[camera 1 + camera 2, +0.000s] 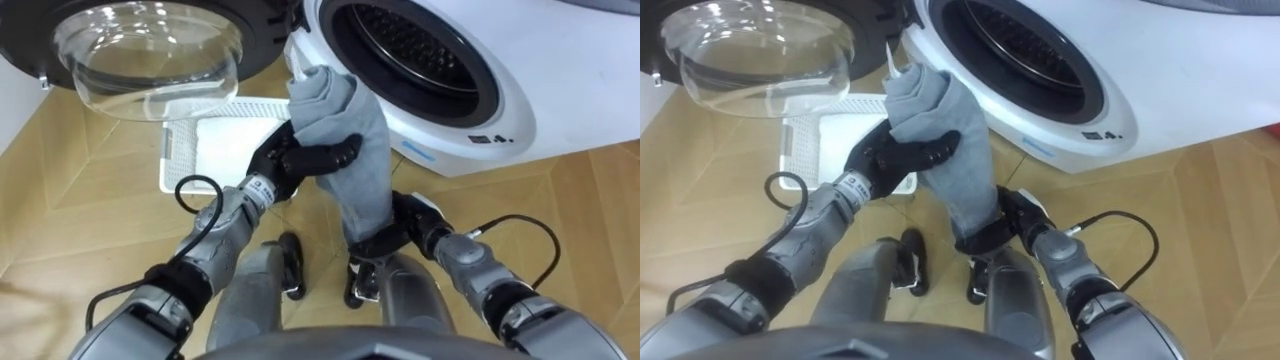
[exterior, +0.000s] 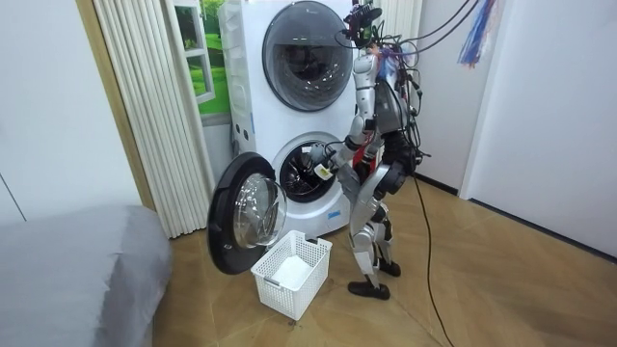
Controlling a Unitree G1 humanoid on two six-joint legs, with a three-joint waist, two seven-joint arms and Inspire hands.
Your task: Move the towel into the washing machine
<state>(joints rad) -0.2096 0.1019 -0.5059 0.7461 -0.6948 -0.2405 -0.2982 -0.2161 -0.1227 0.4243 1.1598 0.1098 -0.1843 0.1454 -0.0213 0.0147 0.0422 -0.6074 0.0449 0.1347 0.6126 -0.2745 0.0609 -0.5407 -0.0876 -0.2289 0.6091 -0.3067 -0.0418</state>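
Towel (image 1: 358,140), grey and bunched, is held up in the air by the left hand just in front of the open drum of the washing machine (image 1: 520,90), outside its mouth. The left hand (image 1: 305,158) has its fingers curled round the towel's upper part, and the right hand (image 1: 400,228) is open around its lower end. A white basket (image 1: 172,160) sits on the wooden floor (image 1: 60,180) beside the swung-open round door (image 1: 150,60), and the robot stands upright facing the washing machine, which has a second machine (image 2: 304,53) stacked on top.
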